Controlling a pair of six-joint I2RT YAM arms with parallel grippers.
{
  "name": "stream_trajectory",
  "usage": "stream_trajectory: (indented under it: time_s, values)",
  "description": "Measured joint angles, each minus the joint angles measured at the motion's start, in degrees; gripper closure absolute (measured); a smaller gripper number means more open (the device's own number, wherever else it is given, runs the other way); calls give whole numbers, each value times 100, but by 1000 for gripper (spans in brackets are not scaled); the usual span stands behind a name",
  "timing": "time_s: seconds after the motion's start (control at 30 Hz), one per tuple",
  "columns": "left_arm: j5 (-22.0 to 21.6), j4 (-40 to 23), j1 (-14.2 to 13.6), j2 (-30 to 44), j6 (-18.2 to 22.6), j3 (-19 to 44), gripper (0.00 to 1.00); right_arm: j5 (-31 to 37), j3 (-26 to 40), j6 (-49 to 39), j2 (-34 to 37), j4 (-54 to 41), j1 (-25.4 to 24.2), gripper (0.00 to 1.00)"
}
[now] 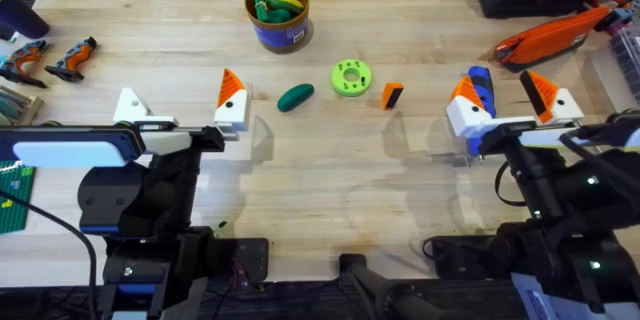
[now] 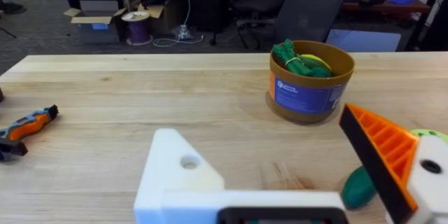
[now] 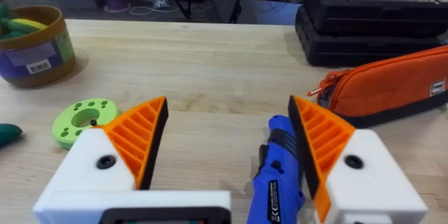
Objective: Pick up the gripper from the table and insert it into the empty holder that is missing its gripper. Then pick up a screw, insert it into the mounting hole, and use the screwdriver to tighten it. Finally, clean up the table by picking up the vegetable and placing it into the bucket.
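Observation:
The loose orange gripper (image 1: 392, 95) lies on the table (image 1: 330, 190), right of centre. My left gripper (image 1: 180, 108) is open; its outer finger is the bare white holder (image 1: 130, 108) (image 2: 178, 171), and its other finger (image 2: 381, 150) carries an orange tip. My right gripper (image 1: 503, 95) (image 3: 227, 140) is open, with the blue screwdriver (image 1: 482, 85) (image 3: 276, 175) lying on the table between its orange-tipped fingers. The dark green vegetable (image 1: 295, 97) (image 2: 358, 187) rests just beyond the left gripper's tipped finger. The brown bucket (image 1: 278, 15) (image 2: 308, 87) stands at the back. No screw can be made out.
A lime-green disc with holes (image 1: 350, 78) (image 3: 84, 119) sits between the vegetable and the loose piece. An orange pouch (image 1: 545, 40) and a black case (image 3: 371, 17) occupy the back right. Small orange-handled tools (image 1: 70, 57) lie at the far left.

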Motion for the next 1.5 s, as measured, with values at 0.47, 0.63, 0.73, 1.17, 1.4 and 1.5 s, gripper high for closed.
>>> stream_trajectory:
  time_s: [0.47,0.63,0.73,1.17,1.4,1.5]
  values:
    - [-2,106,0,-1,3,163,15,-26,137,0,9,787,0,12]
    - [-4,-246,0,81,130,992,15,-28,1023,2,50,247,0,11]
    - [-9,-591,0,427,180,1671,16,-28,1820,-2,259,-248,0,12]
    - [16,-3964,0,3889,240,5295,15,-94,4757,15,2888,-3396,0,12]
    - [115,-5217,0,5436,243,6404,15,-111,5765,15,4384,-4763,0,12]
    - [178,-5491,0,5927,243,6608,15,-111,6119,9,4933,-5335,0,15]
